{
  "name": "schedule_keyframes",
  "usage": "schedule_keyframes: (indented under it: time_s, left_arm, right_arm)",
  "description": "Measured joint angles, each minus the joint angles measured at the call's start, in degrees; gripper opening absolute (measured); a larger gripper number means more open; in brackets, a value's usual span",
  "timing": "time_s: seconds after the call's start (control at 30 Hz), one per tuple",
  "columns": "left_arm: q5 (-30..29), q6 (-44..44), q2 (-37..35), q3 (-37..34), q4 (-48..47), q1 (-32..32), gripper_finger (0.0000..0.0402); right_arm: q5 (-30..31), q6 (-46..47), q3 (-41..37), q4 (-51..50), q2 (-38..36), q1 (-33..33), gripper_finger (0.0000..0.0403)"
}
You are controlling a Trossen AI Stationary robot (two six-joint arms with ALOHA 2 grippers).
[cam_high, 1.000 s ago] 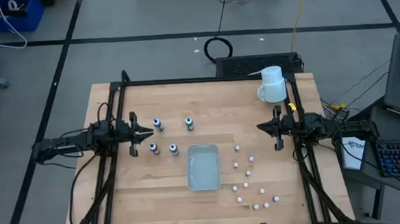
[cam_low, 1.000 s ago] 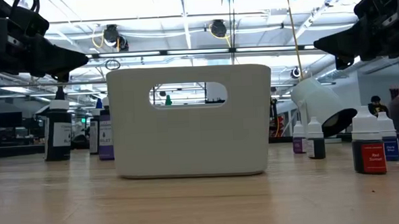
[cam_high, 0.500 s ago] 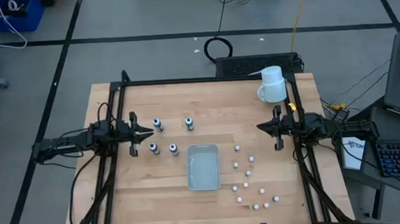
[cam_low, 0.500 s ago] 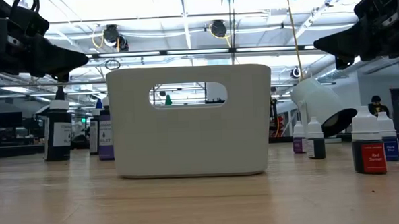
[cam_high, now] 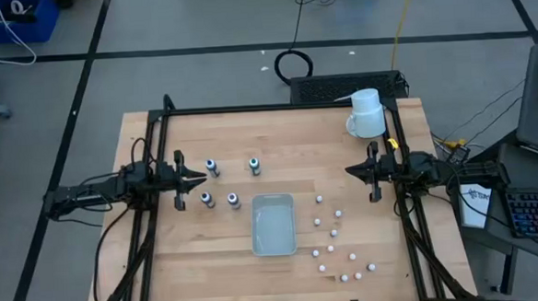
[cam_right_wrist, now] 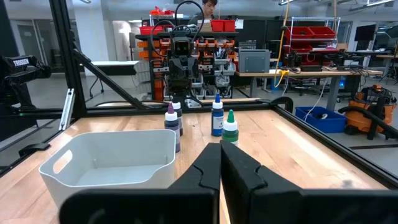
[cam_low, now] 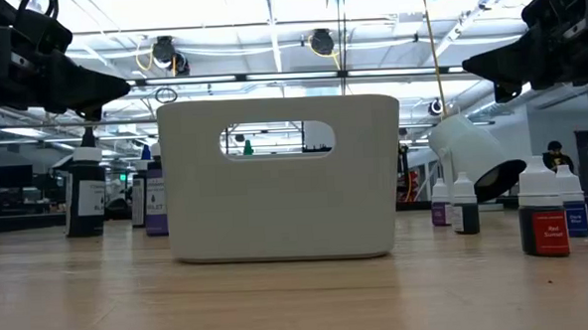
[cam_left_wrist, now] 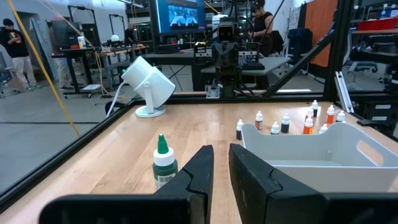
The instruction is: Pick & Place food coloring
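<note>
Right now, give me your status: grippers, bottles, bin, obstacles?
Left gripper slightly open and right gripper shut, both empty, at table sides. Four bottles left of bin, small bottles to its right. Bin looks empty. Nothing blocking.

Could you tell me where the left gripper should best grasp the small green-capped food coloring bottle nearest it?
Grip the bottle's dark green round body just under the green cone cap, coming level from the left gripper's side. It stands upright and apart from its neighbours; the tapered cap would likely slip.

Pale light-brown wooden table (cam_high: 278, 141), white bin (cam_high: 274, 226), white mug (cam_high: 367, 114). Black arms; green-capped bottle (cam_left_wrist: 163, 163), blue-capped bottle (cam_right_wrist: 217, 116).
</note>
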Motion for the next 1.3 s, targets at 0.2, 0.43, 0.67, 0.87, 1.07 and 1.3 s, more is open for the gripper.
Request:
schedule_keyframes:
  time_s: [0.2,0.43,0.67,0.87,1.07,1.3]
  left_arm:
    - [0.0,0.04,0.0,0.02,0.04,0.0,0.0058]
    - [0.0,0.04,0.0,0.02,0.12,-0.01,0.0058]
    - [0.0,0.04,0.0,0.02,0.07,0.0,0.0058]
    - [0.0,0.02,0.0,0.02,0.01,0.0,0.0058]
    - [0.0,0.02,0.0,0.02,-0.04,-0.02,0.0058]
    - [0.0,0.02,0.0,0.02,-0.02,0.0,0.0058]
  right_arm:
    - [-0.02,0.0,0.0,0.01,-0.02,-0.02,0.0]
    - [-0.02,0.0,0.0,0.05,-0.02,0.0,0.0]
    - [0.03,0.39,0.0,4.0,0.07,0.0,0.0]
    - [0.0,8.02,0.0,6.62,0.11,0.0,0.0]
    - [0.03,9.03,0.01,10.83,0.35,0.0,0.0]
    - [-0.73,12.16,9.87,7.74,13.54,1.58,0.0]
